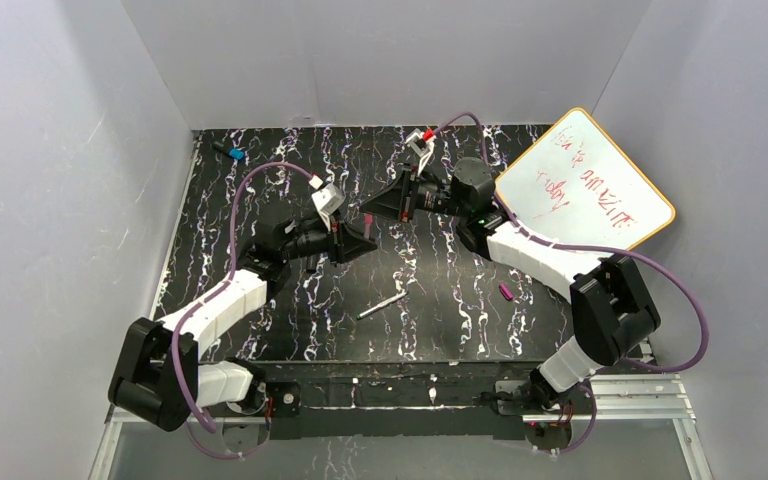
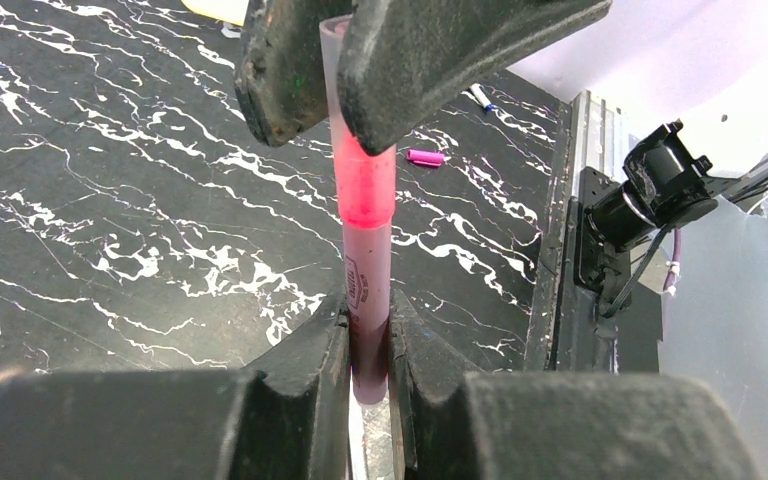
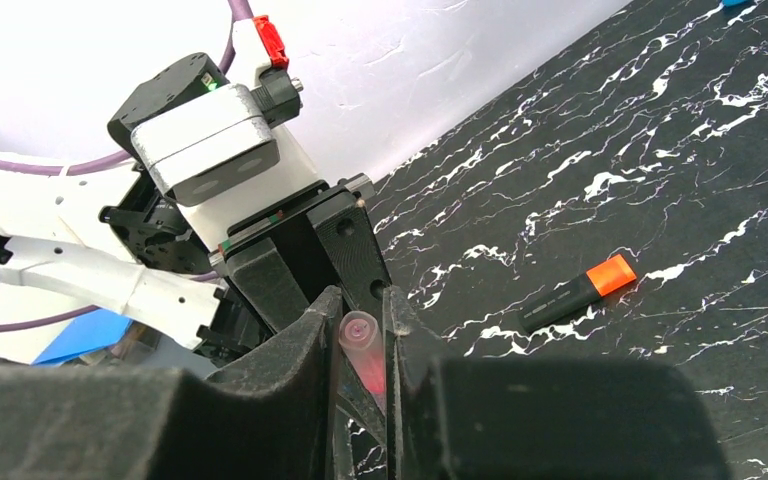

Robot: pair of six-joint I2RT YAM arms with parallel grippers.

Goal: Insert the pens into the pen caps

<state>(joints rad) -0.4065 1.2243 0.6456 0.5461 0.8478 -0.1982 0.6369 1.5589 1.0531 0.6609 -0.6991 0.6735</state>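
Observation:
My left gripper [image 1: 352,240] is shut on the magenta-purple pen [image 2: 368,290] and holds it above the table. My right gripper [image 1: 372,208] faces it and is shut on the pinkish translucent cap [image 3: 362,345]. The pen's end sits inside that cap [image 2: 365,185], between the two grippers [image 1: 368,222]. The white-grey pen [image 1: 380,307] lies on the table in front of them. The black pen with the orange end [image 3: 575,295] lies on the table in the right wrist view. A purple cap [image 1: 506,292] lies to the right [image 2: 425,157]. No orange cap shows.
A small whiteboard [image 1: 585,180] with red writing leans at the back right. The black blue-ended item [image 1: 232,153] lies at the far left corner. The metal rail [image 1: 600,395] runs along the near edge. White walls close in three sides.

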